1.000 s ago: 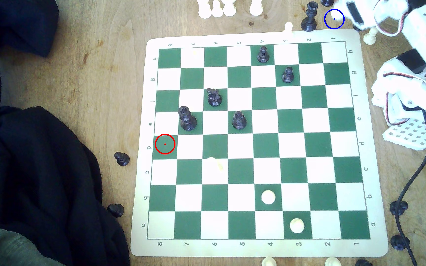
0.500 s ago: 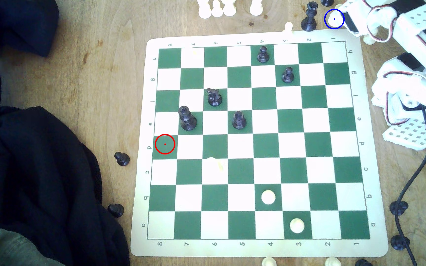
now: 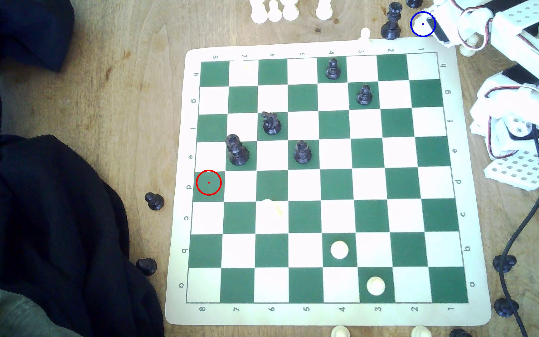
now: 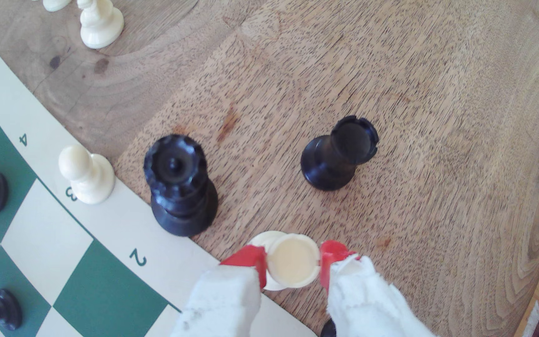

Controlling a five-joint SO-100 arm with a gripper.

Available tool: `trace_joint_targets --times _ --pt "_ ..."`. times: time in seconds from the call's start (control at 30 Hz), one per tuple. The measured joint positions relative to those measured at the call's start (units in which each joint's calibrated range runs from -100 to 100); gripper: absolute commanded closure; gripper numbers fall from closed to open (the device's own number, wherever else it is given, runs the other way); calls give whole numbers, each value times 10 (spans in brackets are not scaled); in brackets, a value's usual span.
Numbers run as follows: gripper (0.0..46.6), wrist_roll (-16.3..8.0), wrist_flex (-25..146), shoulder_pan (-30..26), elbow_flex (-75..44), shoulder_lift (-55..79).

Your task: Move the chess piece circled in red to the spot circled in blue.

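Observation:
In the wrist view my gripper is shut on the chess piece, a cream rook seen from above. The red fingertips press its round head from both sides. Its base sits over bare wood just off the mat's corner. In the exterior view the gripper is at the top right, and the pale chess piece lies inside the blue ring that marks the spot. The red ring surrounds a bare green square at the board's left edge.
A black queen and a black rook stand on the wood close to the gripper. A white pawn sits on the mat border. Black pieces stand on the board. Dark cloth covers the exterior view's left; a black cable runs down the right.
The arm has come down a little, lowering the cream piece at the blue ring, where it already was a second ago.

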Motion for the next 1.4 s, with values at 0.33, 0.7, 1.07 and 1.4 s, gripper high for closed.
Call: trace_joint_targets --times 0.33,0.7,1.07,1.4 --pt "221 0 -13 0 0 1" --pt "181 -8 124 -1 -28 -99" --pt "297 -14 368 -163 -64 -333" --pt "464 -71 290 -479 -8 -416"
